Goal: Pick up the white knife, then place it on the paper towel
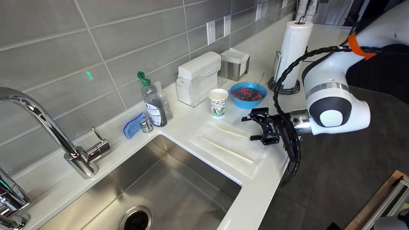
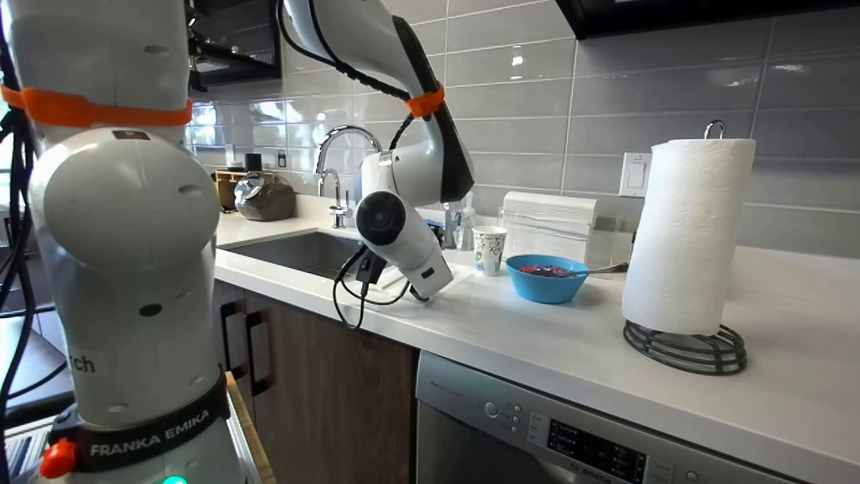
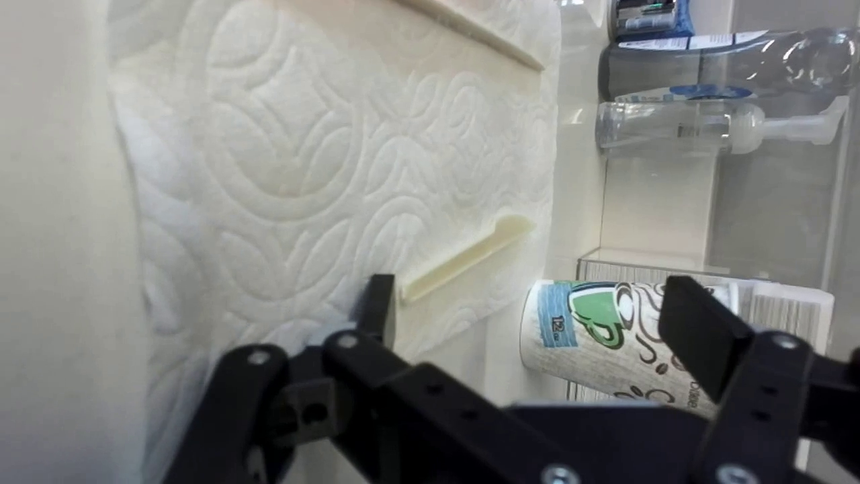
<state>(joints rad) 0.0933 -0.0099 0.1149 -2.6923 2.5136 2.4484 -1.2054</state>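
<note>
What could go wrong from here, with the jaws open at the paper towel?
One of the jaws looks almost against the paper towel, so sideways motion might drag it. That could also shift the nearer pale utensil lying on it. The patterned cup stands just beyond the towel, and a wide swing might tip it.

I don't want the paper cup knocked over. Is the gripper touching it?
Apart. In an exterior view, a strip of white countertop shows between the gripper and the paper cup.

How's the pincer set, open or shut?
Open: the wrist view shows the pincer with its fingers wide apart.
</note>
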